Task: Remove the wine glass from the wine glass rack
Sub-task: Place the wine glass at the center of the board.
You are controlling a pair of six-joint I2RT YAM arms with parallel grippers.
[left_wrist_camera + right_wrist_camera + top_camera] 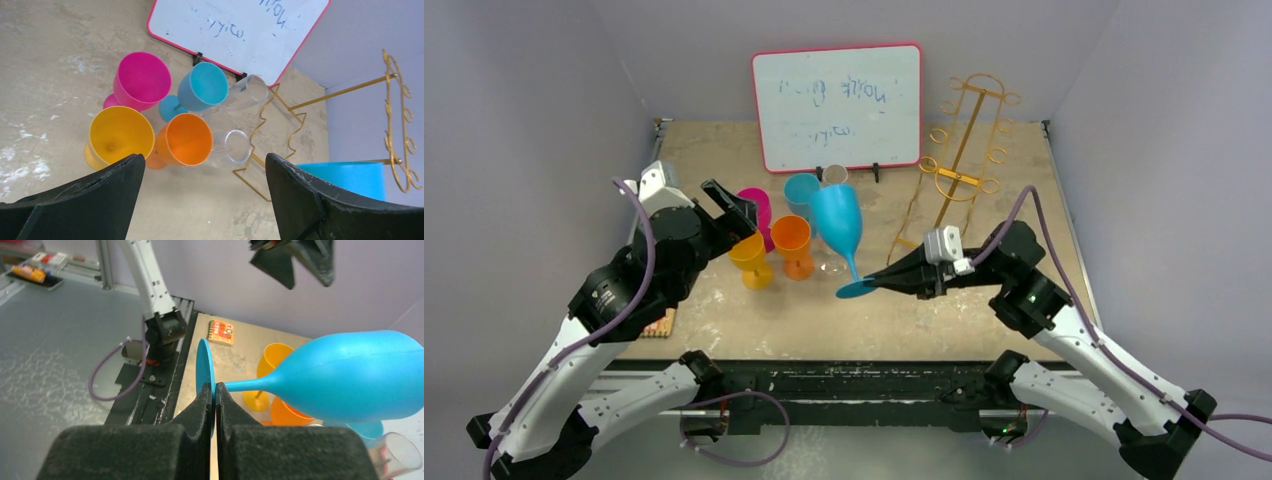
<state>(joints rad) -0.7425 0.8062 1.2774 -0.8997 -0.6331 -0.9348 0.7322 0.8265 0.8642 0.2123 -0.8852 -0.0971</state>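
On your left, the left gripper (733, 206) hangs above the table (724, 330) with its two black fingers (95, 197) spread wide and nothing between them. It sits just left of the cluster of cups and its wrist camera looks down on them. Below it, at the table's near-left edge, lies a small orange card (659, 324).

Next comes the cluster. A yellow goblet (751, 256) and an orange goblet (792, 241) stand in front, side by side. A magenta cup (758, 208) and a light-blue cup (801, 191) stand behind them. Two clear glasses (236, 147) stand at the cluster's right side. Behind them all, the red-framed whiteboard (836, 105) leans at the back of the table.

Right of the cups you have the blue wine glass (838, 222). It is off the rack and in the air, tilted, with its bowl near the cups and its round foot towards the right arm. The right gripper (876, 284) is clamped tight on that foot: in its wrist view the flat disc stands edge-on, pinched between the two pads (202, 405), with the stem and bowl reaching off to the right.

Furthest right, the gold wire wine glass rack (964, 150) stands upright at the table's far-right part, beside the whiteboard. It is apart from the glass and from both grippers.
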